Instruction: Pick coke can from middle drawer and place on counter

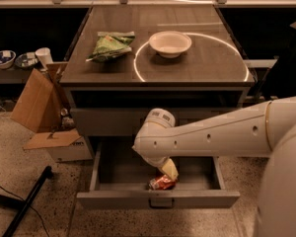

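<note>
A wood-grain counter [202,65] was shown from above in the upper middle of the frame, with a thin bright arc of light traced across it. A green snack bag [111,45] was laid on its left part, and a white bowl [170,43] was set just right of it, inside the arc. Below the counter, the middle drawer [119,171] was pulled out toward the bottom of the frame. The coke can [162,182] was seen lying on its side on the drawer floor, near the front wall and just right of centre. A large white arm [212,135] was stretched in from the right edge, bent down into the drawer. The gripper [168,171] was placed directly above the can, touching or nearly touching it. How far it was opened, and whether the can was gripped, could not be told. A cardboard box [37,102] was propped at the left on a speckled floor [44,216].
</note>
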You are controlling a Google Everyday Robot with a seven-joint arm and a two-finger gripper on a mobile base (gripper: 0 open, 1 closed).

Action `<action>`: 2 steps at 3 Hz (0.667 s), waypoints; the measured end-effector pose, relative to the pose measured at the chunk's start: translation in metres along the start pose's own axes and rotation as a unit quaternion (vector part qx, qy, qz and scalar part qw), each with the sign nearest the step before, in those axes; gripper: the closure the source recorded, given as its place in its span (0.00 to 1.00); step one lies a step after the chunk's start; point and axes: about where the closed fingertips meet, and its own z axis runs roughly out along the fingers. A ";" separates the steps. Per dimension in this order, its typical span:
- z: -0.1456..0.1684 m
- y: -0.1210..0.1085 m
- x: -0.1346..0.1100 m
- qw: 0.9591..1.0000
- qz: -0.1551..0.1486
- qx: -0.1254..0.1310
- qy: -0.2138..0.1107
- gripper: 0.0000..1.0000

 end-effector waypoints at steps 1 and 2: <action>0.034 0.002 0.006 1.000 -0.020 0.002 -0.017 0.00; 0.083 -0.003 0.008 0.998 -0.042 0.016 -0.033 0.00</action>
